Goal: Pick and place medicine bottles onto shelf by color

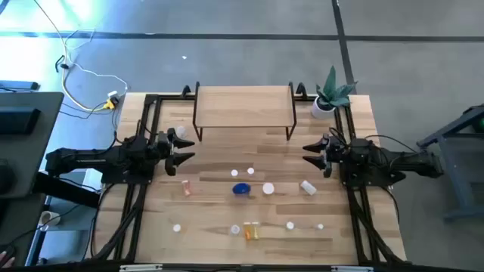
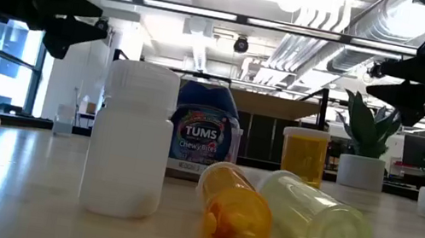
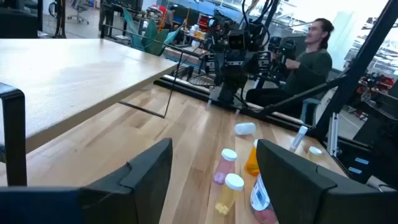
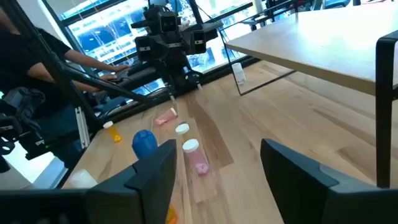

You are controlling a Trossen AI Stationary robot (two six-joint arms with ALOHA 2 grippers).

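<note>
Both dark grippers, left (image 1: pixel 184 149) and right (image 1: pixel 308 149), have their fingers partly open and hold nothing. Small white, pink and orange medicine bottles (image 1: pixel 251 230) lie scattered on the big wooden table (image 1: pixel 212 219), near the low light-wood shelf (image 1: pixel 243 106).

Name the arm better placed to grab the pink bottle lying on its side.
Left. The pink bottle lies just in front of the left gripper, whose jaws are open; the right gripper sits across the table.

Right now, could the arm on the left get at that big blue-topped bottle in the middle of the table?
Probably yes. The left pincer hangs open above the wooden table, and the blue-topped bottle stands in open space with only small white-capped vials nearby. Nothing stands between them.
</note>
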